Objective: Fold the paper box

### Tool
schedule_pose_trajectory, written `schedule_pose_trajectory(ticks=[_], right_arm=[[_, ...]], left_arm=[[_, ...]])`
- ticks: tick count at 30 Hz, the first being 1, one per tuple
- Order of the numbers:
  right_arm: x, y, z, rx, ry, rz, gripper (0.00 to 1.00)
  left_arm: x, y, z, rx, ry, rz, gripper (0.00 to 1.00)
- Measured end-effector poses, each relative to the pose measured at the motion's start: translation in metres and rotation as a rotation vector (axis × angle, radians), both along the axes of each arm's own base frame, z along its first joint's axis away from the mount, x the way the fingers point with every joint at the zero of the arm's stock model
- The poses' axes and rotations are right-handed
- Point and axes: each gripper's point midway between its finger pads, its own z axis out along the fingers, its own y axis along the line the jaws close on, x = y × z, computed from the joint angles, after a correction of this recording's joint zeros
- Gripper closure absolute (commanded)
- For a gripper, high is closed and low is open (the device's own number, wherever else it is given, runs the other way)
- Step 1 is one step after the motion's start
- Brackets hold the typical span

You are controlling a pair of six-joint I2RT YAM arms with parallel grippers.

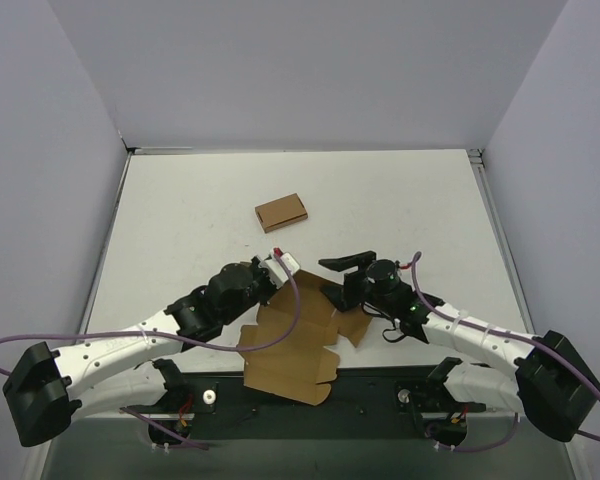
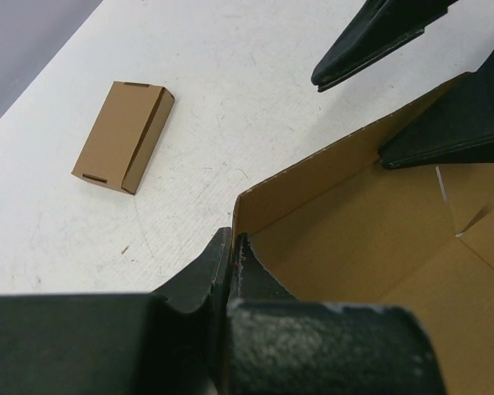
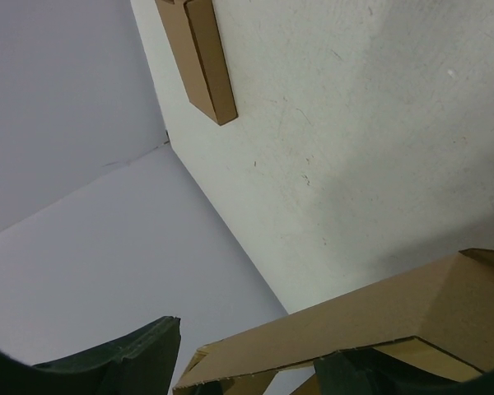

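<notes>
The paper box (image 1: pixel 298 350) is a brown die-cut sheet lying near the arm bases, with its far wall (image 2: pixel 346 156) raised. My left gripper (image 2: pixel 232 243) is shut on the left end of that wall, at the corner; in the top view the left gripper (image 1: pixel 268 292) sits at the sheet's upper left. My right gripper (image 1: pixel 337 280) is open and straddles the wall's right part. One finger (image 3: pixel 123 362) is outside the wall, the other (image 3: pixel 379 374) inside behind the cardboard wall (image 3: pixel 354 329). Both right fingers (image 2: pixel 370 33) also show in the left wrist view.
A small, flat folded brown box (image 1: pixel 281 211) lies farther back on the white table (image 1: pixel 200 210); the same small box (image 2: pixel 123 136) (image 3: pixel 199 58) shows in both wrist views. Grey walls enclose the table on three sides.
</notes>
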Motion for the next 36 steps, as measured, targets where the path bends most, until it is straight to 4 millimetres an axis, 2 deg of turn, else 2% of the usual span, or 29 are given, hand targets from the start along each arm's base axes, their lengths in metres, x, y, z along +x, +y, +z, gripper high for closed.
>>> schedule_pose_trajectory(ticks=[9,10,12,13,14,17,18,21,24,27,31,36], right_arm=[[0.001,0.01,-0.007,0.012,0.063,0.021,0.55],[0.001,0.012,-0.007,0.01,0.069,0.026,0.64],[0.002,0.014,-0.008,0.006,0.071,0.034,0.73],[0.002,0.015,-0.009,0.004,0.073,0.038,0.81],[0.003,0.016,-0.008,0.003,0.07,0.04,0.85],[0.006,0.017,-0.004,0.006,0.059,0.038,0.96],[0.008,0.017,-0.002,0.007,0.051,0.036,0.98],[0.013,0.016,0.002,-0.002,0.02,0.03,1.0],[0.013,0.016,0.002,-0.028,-0.011,0.052,1.0],[0.016,0.02,0.004,-0.038,-0.056,0.072,1.0],[0.023,0.029,0.002,-0.056,-0.123,0.106,1.0],[0.027,0.035,-0.005,-0.11,-0.225,0.162,1.0]], left_arm=[[-0.008,-0.002,0.004,0.043,-0.076,-0.016,1.0],[-0.008,-0.002,0.004,0.046,-0.082,-0.015,1.0],[-0.008,-0.001,0.005,0.052,-0.089,-0.01,0.96],[-0.008,-0.001,0.006,0.052,-0.093,-0.005,0.93],[-0.007,0.0,0.006,0.053,-0.095,-0.001,0.79],[-0.007,0.001,0.006,0.052,-0.096,0.003,0.48],[-0.008,0.001,0.007,0.05,-0.094,0.004,0.34],[-0.009,0.001,0.004,0.049,-0.08,0.002,0.2],[-0.01,0.0,0.009,0.027,-0.072,0.003,0.14],[-0.011,-0.001,0.021,-0.016,-0.066,-0.005,0.11],[-0.01,0.0,0.047,-0.117,-0.052,-0.026,0.09],[0.009,0.01,0.076,-0.243,0.007,0.013,0.09]])
